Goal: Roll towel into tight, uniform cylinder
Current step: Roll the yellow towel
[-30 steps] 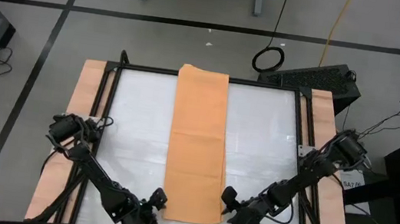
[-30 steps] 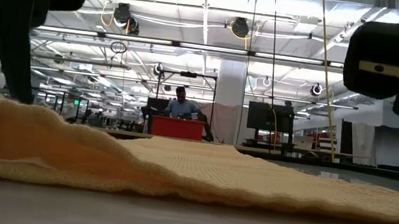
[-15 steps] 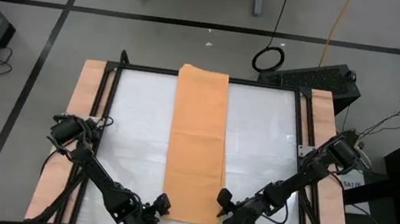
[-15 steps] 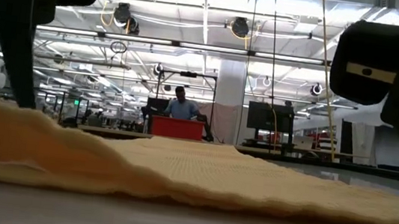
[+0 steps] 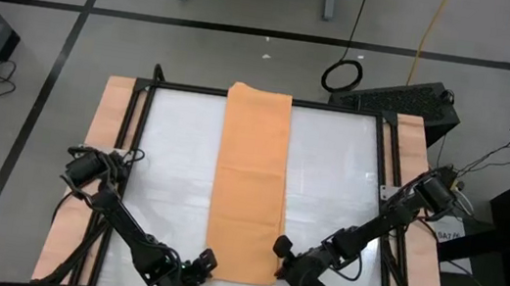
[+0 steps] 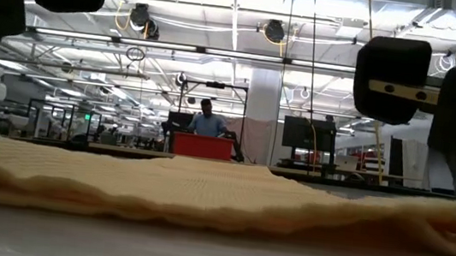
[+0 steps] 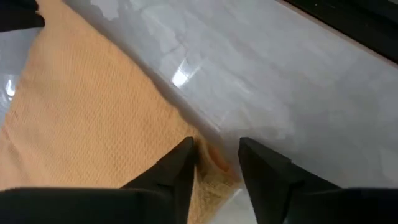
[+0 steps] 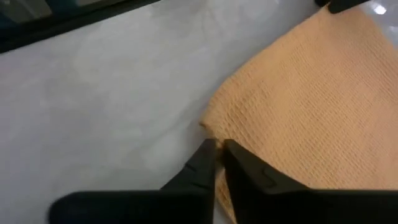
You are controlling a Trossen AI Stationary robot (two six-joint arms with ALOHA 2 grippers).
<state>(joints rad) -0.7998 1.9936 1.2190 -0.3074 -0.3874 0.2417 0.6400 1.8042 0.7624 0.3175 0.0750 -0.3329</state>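
Left gripper point(image 7: 214, 165): fingers set a little apart, straddling the towel's near left corner; cloth sat between the tips.
Right gripper point(image 8: 217, 155): fingers nearly together, pinched on the towel's near right corner edge.
Towel point(image 5: 250, 182): lay flat as a long strip down the middle of the table point(image 5: 338, 184), far end at the far frame edge.
Room: bare white tabletop on both sides of the strip.
Background: a person point(image 6: 206, 119) stood far behind the table.
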